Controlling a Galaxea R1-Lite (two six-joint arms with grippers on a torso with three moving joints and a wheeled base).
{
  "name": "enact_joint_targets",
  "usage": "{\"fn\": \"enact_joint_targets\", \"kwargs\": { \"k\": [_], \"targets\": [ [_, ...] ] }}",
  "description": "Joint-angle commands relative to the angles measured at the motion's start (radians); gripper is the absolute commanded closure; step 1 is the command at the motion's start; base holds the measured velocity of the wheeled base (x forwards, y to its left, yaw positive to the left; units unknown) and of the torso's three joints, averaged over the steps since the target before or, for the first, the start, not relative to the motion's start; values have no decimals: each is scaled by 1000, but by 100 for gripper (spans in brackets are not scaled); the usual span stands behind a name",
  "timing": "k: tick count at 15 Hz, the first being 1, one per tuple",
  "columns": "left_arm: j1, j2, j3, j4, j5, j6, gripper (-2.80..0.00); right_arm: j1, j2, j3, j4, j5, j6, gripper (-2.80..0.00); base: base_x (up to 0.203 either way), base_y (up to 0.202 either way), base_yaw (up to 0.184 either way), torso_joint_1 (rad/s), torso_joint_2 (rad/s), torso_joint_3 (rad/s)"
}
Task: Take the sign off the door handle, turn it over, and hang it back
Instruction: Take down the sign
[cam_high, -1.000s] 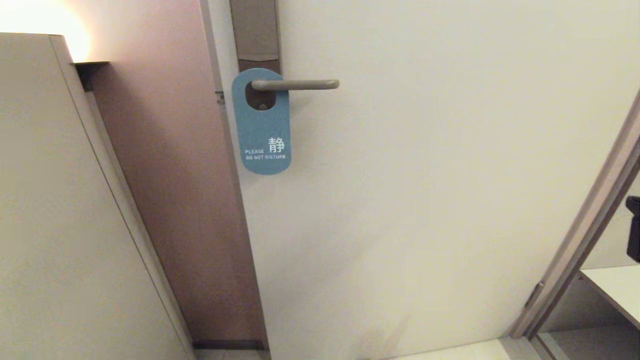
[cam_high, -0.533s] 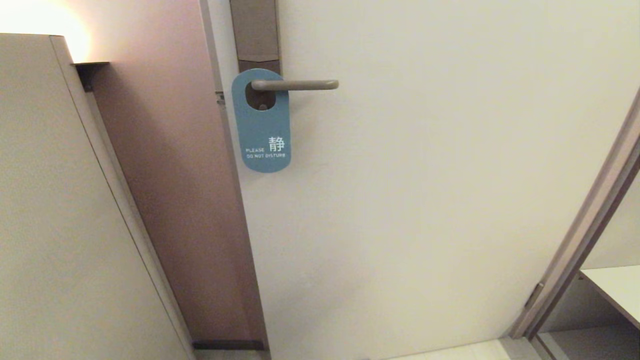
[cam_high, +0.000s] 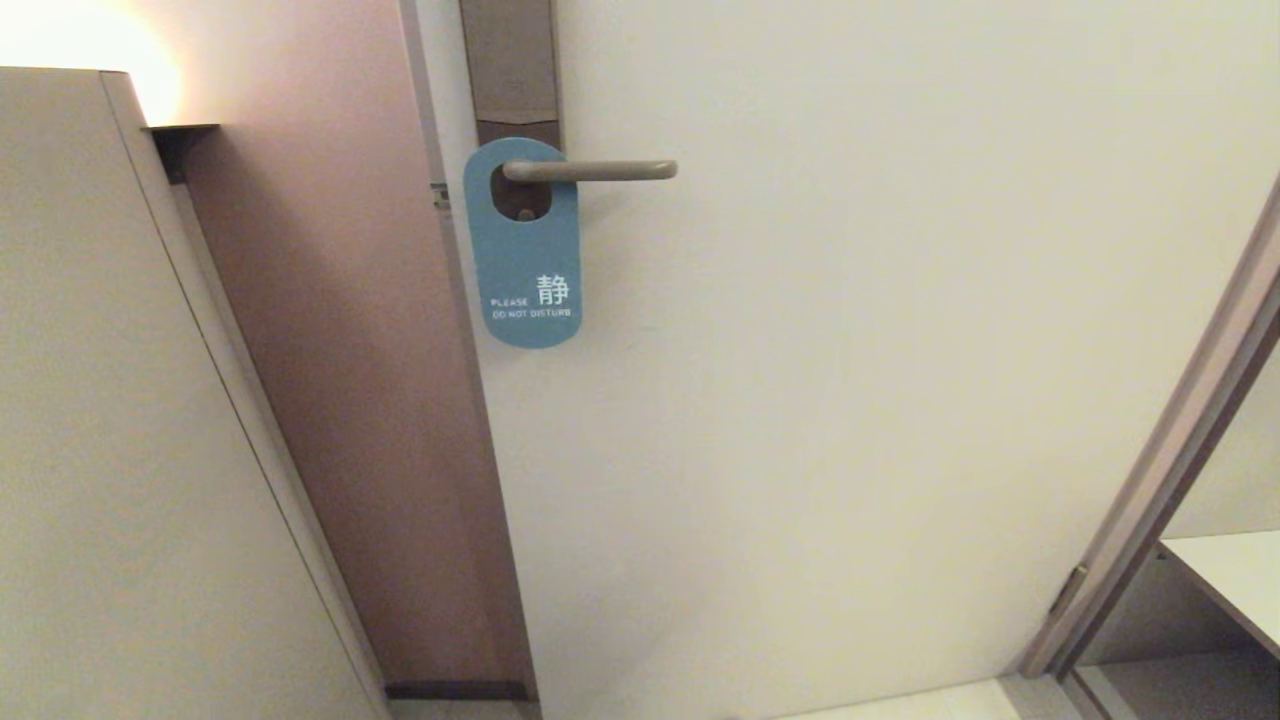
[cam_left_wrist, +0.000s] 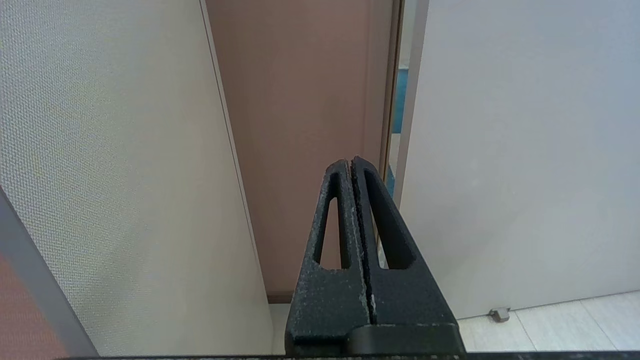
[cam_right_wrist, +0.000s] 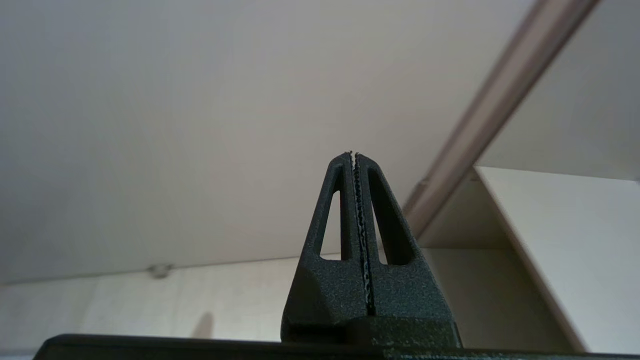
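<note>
The sign (cam_high: 525, 262) hangs on the door handle (cam_high: 590, 170) by its oval hole, its blue face with white "PLEASE DO NOT DISTURB" turned outward. The handle is a slim beige-grey lever on a tall brown backplate (cam_high: 510, 65). Neither gripper shows in the head view. My left gripper (cam_left_wrist: 350, 162) is shut with nothing in it, low down, pointing at the gap by the door's edge. My right gripper (cam_right_wrist: 354, 155) is also shut and empty, low before the white door near the floor.
The white door (cam_high: 850, 380) fills the middle of the head view. A brown wall panel (cam_high: 350, 400) and a light cabinet side (cam_high: 120, 450) stand to the left. A door frame (cam_high: 1170, 450) and a white shelf (cam_high: 1230, 575) are at the lower right.
A dark part of the right arm at the head view's right edge has dropped out of sight. The sign swung slightly on the handle and hangs still now.
</note>
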Motion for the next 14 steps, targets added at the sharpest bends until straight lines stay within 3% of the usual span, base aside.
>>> {"fn": "enact_joint_targets", "kwargs": {
  "k": [1,6,14],
  "targets": [
    [0,0,0,0,0,0,0,0,-92,10,36,19,10,0,0,0,0,0,0,0],
    [0,0,0,0,0,0,0,21,-180,10,162,70,50,0,0,0,0,0,0,0],
    [0,0,0,0,0,0,0,43,-306,10,225,114,61,0,0,0,0,0,0,0]
  ]
}}
